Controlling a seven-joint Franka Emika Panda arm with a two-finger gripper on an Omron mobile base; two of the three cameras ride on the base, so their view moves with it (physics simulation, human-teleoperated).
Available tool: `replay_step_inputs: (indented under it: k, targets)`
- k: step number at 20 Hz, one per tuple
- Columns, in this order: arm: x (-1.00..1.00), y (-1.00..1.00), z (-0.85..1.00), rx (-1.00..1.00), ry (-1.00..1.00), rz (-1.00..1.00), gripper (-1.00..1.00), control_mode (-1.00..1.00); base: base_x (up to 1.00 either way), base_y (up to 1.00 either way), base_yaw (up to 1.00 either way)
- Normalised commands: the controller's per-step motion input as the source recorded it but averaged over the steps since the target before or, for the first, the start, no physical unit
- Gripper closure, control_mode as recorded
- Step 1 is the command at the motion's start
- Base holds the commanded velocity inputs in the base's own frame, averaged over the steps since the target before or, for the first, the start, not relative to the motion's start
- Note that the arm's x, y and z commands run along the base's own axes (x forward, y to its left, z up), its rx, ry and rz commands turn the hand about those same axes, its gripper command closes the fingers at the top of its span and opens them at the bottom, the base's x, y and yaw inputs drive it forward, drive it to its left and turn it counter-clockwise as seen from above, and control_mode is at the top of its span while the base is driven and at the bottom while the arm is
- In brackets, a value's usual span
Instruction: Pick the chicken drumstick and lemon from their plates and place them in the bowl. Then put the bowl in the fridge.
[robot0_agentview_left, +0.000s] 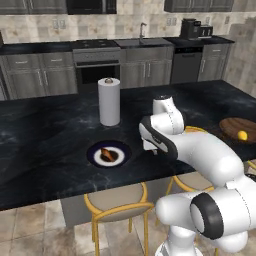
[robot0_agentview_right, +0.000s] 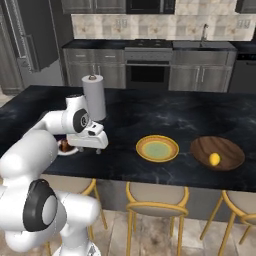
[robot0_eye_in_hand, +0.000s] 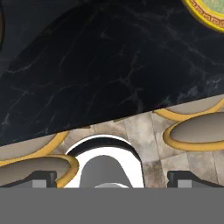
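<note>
With the small yellow lemon (robot0_agentview_right: 214, 159) already in the wide dark-brown wooden bowl (robot0_agentview_right: 226, 148), we hold our two-finger gripper (robot0_agentview_right: 92, 150) spread and empty, and must next descend on the brown-orange chicken drumstick (robot0_agentview_left: 106, 154) in the middle of its blue-rimmed round plate (robot0_agentview_left: 93, 156).

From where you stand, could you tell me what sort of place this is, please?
A home kitchen, rendered rather than real by the look of it. A dark marble island counter with stools tucked under it, a built-in oven among grey cabinets along the back wall, and a sink faucet all suggest it.
</note>
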Motion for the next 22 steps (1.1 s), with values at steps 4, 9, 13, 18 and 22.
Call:
replay_step_inputs:
  k: [4,9,13,18,22]
  targets:
    - [0.00,0.00,0.00,0.00,0.00,0.00,-1.00,1.00,0.19,0.44,0.08]
    - [0.00,0.00,0.00,0.00,0.00,0.00,-1.00,1.00,0.54,0.23,0.18]
    - [0.00,0.00,0.00,0.00,0.00,0.00,-1.00,1.00,0.61,0.09,0.16]
    - [0.00,0.00,0.00,0.00,0.00,0.00,-1.00,1.00,0.44,0.03,0.08]
    - [0.00,0.00,0.00,0.00,0.00,0.00,-1.00,1.00,0.00,0.00,0.00]
